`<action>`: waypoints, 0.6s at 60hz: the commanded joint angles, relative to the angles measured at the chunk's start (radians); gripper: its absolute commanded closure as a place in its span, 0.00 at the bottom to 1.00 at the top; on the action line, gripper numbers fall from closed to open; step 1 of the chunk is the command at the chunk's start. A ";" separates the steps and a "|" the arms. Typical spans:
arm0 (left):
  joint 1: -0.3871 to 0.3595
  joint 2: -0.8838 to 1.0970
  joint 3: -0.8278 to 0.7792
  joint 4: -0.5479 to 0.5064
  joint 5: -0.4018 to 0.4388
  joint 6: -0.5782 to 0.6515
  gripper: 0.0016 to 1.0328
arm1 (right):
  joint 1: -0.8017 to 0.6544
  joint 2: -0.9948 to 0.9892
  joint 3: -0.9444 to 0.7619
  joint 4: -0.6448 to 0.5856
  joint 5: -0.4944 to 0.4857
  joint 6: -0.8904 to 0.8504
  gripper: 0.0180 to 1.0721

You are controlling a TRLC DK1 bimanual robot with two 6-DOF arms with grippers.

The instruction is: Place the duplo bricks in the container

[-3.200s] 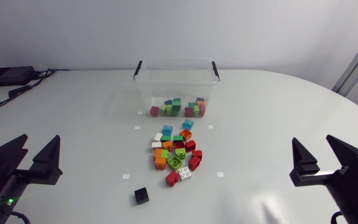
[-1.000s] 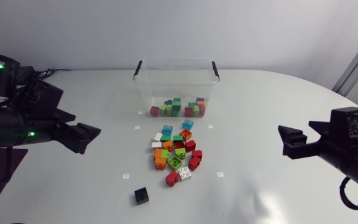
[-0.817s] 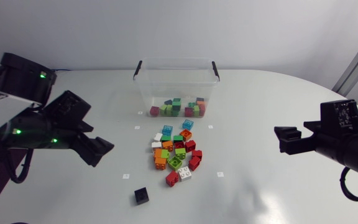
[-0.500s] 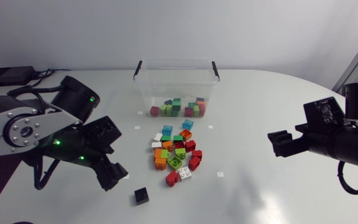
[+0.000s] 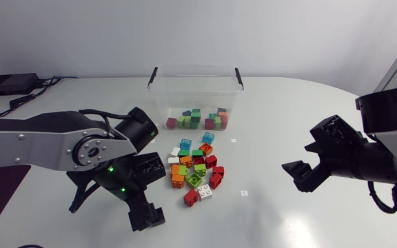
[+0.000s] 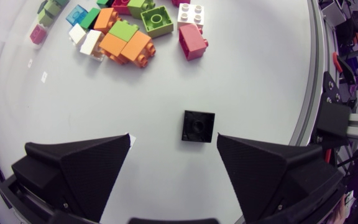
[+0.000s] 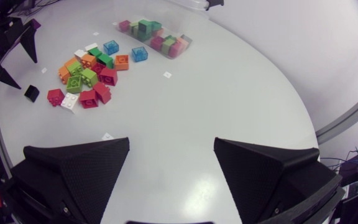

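You're hovering the left hand [image 6: 173,138], wide open, above the black brick [image 6: 198,126]; it's sitting nearer one finger, so be centring and squaring up before lowering and closing.

My left arm [image 5: 26,145] is a silver-grey link with a round, screw-dotted cap, running into black joints that carry small green lights. My right arm [image 5: 353,162] looks almost wholly black, perhaps with a paler link behind. The left gripper [image 6: 173,138] and right gripper [image 7: 171,142] are matte black, with broad, finely grained wedge fingers.
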 commanded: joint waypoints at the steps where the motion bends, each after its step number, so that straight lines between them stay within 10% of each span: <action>1: -0.021 0.042 0.043 -0.017 -0.014 0.005 0.07 | 0.016 0.015 -0.001 -0.012 -0.027 -0.031 0.08; 36: -0.087 0.122 0.055 -0.039 -0.043 -0.020 0.10 | 0.074 0.015 -0.027 0.001 -0.025 -0.040 0.08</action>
